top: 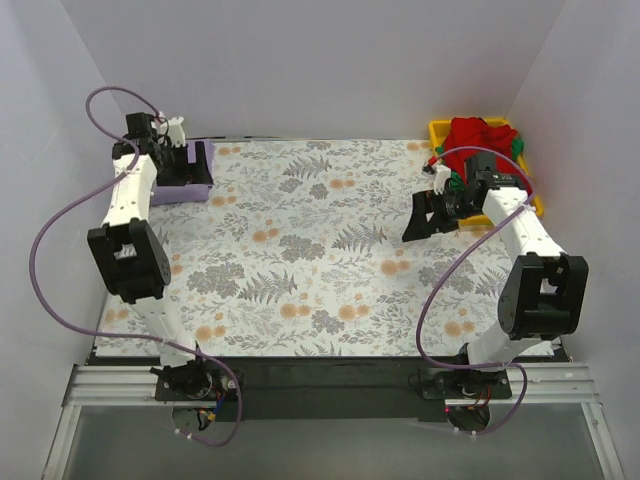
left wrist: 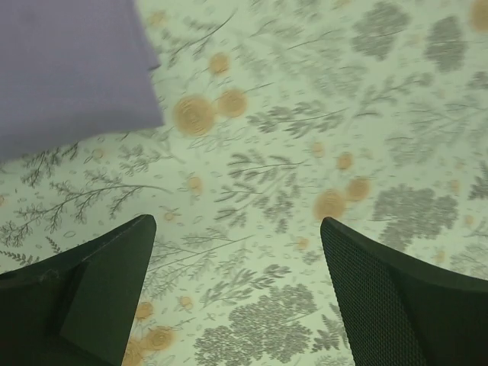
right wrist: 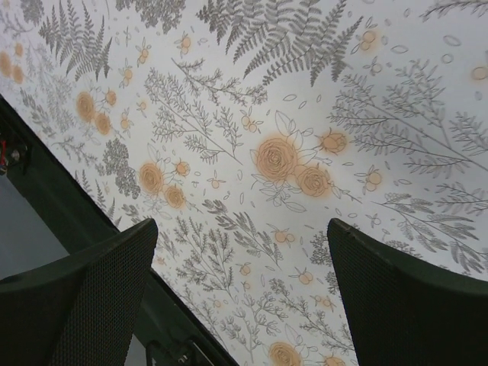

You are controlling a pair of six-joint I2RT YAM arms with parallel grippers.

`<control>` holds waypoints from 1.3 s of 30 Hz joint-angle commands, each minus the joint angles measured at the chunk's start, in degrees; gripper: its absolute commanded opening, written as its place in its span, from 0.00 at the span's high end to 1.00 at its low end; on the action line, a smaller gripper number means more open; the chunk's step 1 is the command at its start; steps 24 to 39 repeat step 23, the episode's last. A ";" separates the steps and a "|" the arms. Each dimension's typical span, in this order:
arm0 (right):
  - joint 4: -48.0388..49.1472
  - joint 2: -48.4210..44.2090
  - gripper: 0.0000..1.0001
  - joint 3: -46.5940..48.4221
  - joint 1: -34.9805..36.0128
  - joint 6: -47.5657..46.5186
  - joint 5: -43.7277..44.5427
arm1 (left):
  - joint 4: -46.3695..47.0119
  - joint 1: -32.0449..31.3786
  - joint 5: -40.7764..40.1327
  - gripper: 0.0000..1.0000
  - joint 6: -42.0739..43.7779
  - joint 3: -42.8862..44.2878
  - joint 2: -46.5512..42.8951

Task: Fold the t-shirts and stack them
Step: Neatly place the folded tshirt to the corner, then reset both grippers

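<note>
So, top view: a folded lavender-purple cloth t-shirt (top: 180, 192) sits at the far-left edge of the floral-patterned tablecloth (top: 320, 260), with the left gripper (top: 187, 163) over it. A crumpled red t-shirt (top: 478, 135) is piled in the yellow plastic tray (top: 436, 128), and the right gripper (top: 428, 218) is nearby. Left wrist: jaws spread, nothing held, lavender shirt upper left. Right wrist: jaws wide apart too, only floral cloth below.

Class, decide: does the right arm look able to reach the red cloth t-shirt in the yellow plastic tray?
Probably yes: the red t-shirt lies uncovered atop the yellow tray, near the open right tool.
</note>
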 commanded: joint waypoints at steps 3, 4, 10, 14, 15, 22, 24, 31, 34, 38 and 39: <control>-1.88 -5.34 0.02 3.75 -1.10 -1.23 3.02 | -0.59 -5.98 5.85 0.10 -2.81 -5.88 -17.00; -1.79 -5.87 0.02 3.48 -1.19 -1.40 3.38 | 0.11 -7.38 7.00 0.10 -2.99 -7.72 -18.51; -1.44 -9.65 0.02 -2.13 -1.19 -1.93 3.65 | 3.36 -11.35 9.12 0.09 -2.55 -23.98 -29.32; -0.83 -12.28 0.02 -7.57 -1.19 -3.60 5.05 | 6.35 -11.26 8.50 0.09 -2.64 -34.18 -35.56; -0.65 -12.81 0.02 -8.90 -1.28 -3.86 5.05 | 6.97 -11.35 8.33 0.08 -2.73 -35.76 -37.40; 1.28 -15.11 0.02 -14.01 -1.19 -2.99 3.74 | 8.99 -11.26 9.47 0.08 -4.49 -43.86 -39.53; 1.29 -15.11 0.02 -14.10 -1.19 -2.90 3.74 | 9.34 -11.35 9.03 0.08 -4.84 -44.04 -39.88; 1.29 -15.11 0.02 -14.10 -1.19 -2.90 3.74 | 9.34 -11.35 9.03 0.08 -4.84 -44.04 -39.88; 1.29 -15.11 0.02 -14.10 -1.19 -2.90 3.74 | 9.34 -11.35 9.03 0.08 -4.84 -44.04 -39.88; 1.29 -15.11 0.02 -14.10 -1.19 -2.90 3.74 | 9.34 -11.35 9.03 0.08 -4.84 -44.04 -39.88; 1.29 -15.11 0.02 -14.10 -1.19 -2.90 3.74 | 9.34 -11.35 9.03 0.08 -4.84 -44.04 -39.88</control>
